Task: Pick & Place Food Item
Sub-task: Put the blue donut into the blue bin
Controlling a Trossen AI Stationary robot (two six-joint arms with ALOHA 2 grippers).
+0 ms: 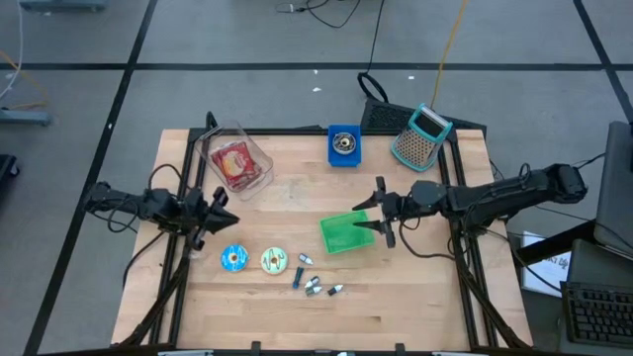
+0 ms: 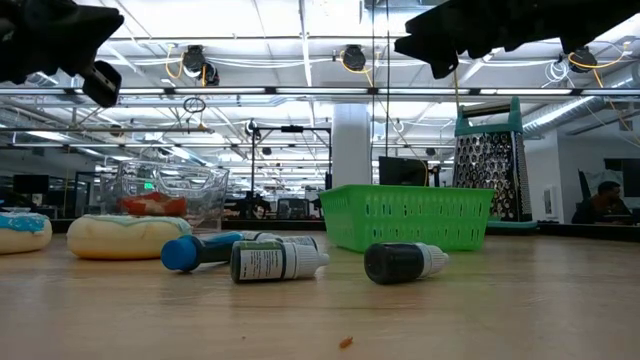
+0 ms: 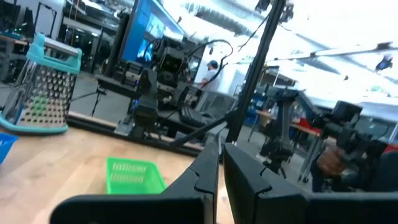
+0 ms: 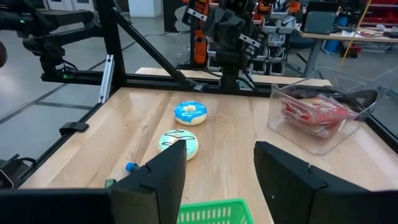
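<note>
Two toy donuts lie flat on the wooden table, one with blue icing (image 1: 234, 258) and one with white-green icing (image 1: 274, 260); the right wrist view shows both, the blue donut (image 4: 190, 112) and the white one (image 4: 179, 142). A clear tub (image 1: 235, 163) at the far left holds red food (image 4: 314, 111). A green basket (image 1: 346, 232) stands mid-table. My right gripper (image 1: 364, 215) hovers open above the basket's right part, pointing level toward the table's left edge, nothing between its fingers (image 4: 163, 177). My left gripper (image 1: 229, 218) is shut and empty, raised at the table's left side.
Small dropper bottles (image 1: 315, 285) lie near the front, right of the donuts. A blue box (image 1: 343, 145) and a teal-framed grater (image 1: 422, 136) stand at the far edge. A black frame runs round the table. Bare wood lies in front of the basket.
</note>
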